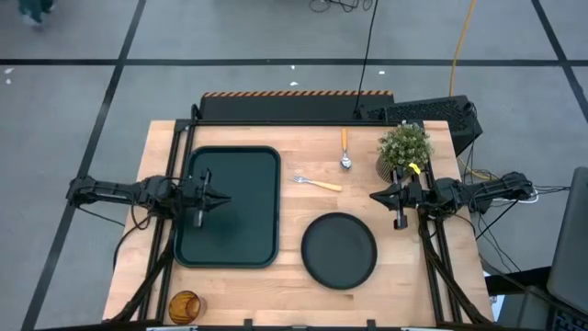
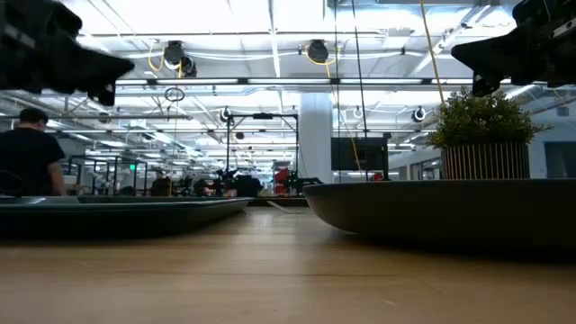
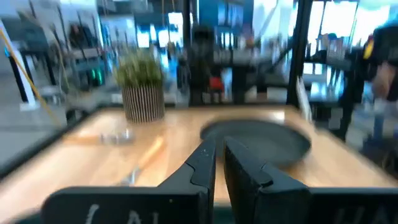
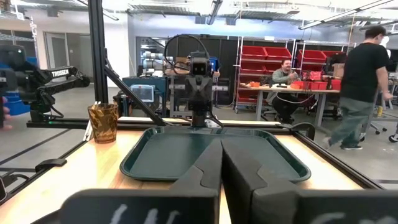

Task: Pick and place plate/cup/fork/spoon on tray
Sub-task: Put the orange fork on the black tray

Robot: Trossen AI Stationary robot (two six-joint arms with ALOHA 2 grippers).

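Progress: nothing placed yet | large dark green rectangular tray [image 1: 262, 198] left of centre, seemingly bare | round dark plate [image 1: 339, 249], amber tumbler cup [image 1: 185, 306] at bottom left, orange-handled fork [image 1: 317, 183] and spoon [image 1: 344, 149] all wait on wood | left gripper [image 1: 223, 197] over tray, nearly closed, holds nothing | right gripper [image 1: 375, 195] closed, holds nothing.

Plate [image 1: 339, 250], fork [image 1: 318, 183], spoon [image 1: 344, 149], cup [image 1: 185, 306] off tray [image 1: 229, 207].
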